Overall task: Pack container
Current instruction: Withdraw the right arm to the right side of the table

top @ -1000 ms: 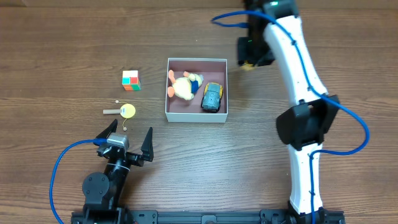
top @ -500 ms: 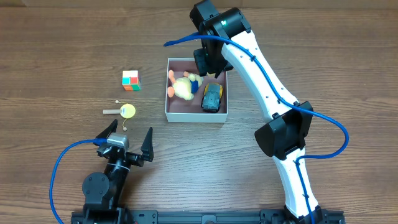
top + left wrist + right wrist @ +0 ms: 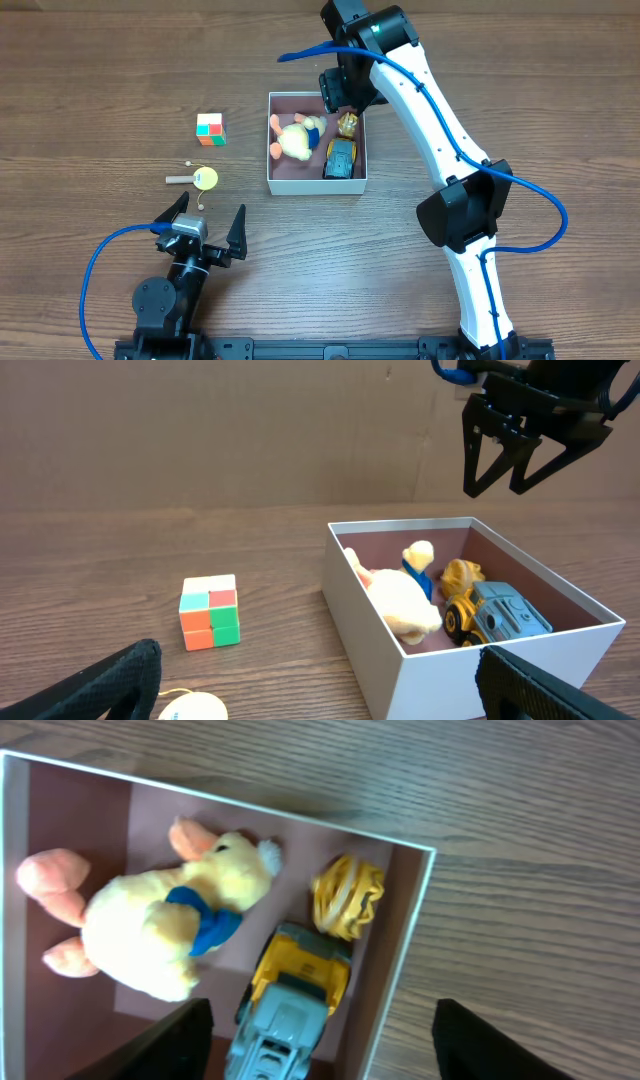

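The container [image 3: 268,150] is a square white box with a mauve floor at the table's middle. Inside lie a yellow plush duck [image 3: 293,140], a yellow-grey toy truck [image 3: 342,158] and a yellow coiled bundle [image 3: 347,124] in the back right corner. My right gripper [image 3: 345,98] hangs open and empty above that corner. The right wrist view shows the duck [image 3: 160,925], the truck [image 3: 295,1000] and the bundle [image 3: 348,895] between its open fingers [image 3: 320,1045]. My left gripper [image 3: 200,222] is open and empty at the front left, apart from the box [image 3: 400,650].
A small colour cube [image 3: 210,129] stands left of the container, also seen in the left wrist view [image 3: 210,612]. A yellow disc on a wooden stick [image 3: 204,179] lies in front of the cube. A brown wall stands behind the table.
My right arm swung left from beside the container to over its back right corner. The yellow bundle it carried now lies in the box. The left arm has not moved.
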You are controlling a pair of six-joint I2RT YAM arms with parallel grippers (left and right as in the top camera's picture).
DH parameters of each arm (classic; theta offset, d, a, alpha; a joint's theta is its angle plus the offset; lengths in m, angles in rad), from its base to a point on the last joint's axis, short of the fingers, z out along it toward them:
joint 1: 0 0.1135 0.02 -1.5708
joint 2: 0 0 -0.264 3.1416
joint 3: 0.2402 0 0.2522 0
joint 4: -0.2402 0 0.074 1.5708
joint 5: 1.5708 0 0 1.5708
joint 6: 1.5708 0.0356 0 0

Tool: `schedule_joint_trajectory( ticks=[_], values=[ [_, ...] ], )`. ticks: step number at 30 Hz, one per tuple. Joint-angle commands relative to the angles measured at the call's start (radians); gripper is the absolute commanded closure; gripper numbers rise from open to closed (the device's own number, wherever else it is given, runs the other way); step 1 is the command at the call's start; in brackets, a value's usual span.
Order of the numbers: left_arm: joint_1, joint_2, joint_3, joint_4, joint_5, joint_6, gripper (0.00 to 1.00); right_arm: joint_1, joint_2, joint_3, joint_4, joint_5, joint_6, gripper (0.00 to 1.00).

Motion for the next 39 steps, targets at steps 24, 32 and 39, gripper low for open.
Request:
schedule_joint_trajectory(
  ticks=[24,32,39],
  values=[
    [0.006,-0.008,-0.003,0.001,0.004,0.008,0.00,-0.473,-0.276,-0.014,-0.141,-0.045,0.112,0.00],
    [0.006,-0.008,-0.003,0.001,0.004,0.008,0.00,-0.491,-0.737,-0.423,-0.048,0.042,0.105,0.00],
    [0.006,-0.008,-0.003,0.001,0.004,0.008,0.00,-0.492,-1.063,-0.811,0.241,0.038,0.030,0.00]
  ],
)
